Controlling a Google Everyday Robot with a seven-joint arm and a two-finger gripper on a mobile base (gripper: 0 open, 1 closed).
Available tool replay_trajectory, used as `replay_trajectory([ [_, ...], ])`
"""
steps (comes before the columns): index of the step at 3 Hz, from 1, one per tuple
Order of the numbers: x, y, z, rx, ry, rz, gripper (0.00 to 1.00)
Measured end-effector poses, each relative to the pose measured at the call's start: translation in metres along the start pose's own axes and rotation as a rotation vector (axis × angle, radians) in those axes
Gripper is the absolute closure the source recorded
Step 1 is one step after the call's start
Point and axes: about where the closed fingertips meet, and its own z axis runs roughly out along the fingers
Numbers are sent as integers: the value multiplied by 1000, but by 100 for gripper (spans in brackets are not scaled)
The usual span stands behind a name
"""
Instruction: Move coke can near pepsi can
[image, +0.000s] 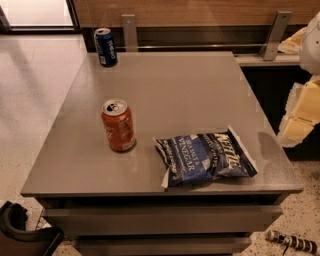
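So the tool (302, 113) hangs off the bench (200, 85) edge, and it's spread wide. The upright coke can (118, 125) sits beyond the chip bag (205, 157) from it, nothing crowding a grab. The pepsi can (105, 47) is way further, back corner.

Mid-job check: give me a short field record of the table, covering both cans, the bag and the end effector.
coke can: upright, front-left of the table
pepsi can: upright, far-left corner
cans: clearly apart, move not yet done
chip bag: lying flat, front-right, beside the coke can, not touching
end effector: right edge of view, beyond the table's right side, away from both cans
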Motion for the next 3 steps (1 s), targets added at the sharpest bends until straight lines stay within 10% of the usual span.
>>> replay_trajectory([
  [2, -1, 0, 1, -1, -10, 1, 0],
  [3, -20, 6, 30, -30, -204, 23, 0],
])
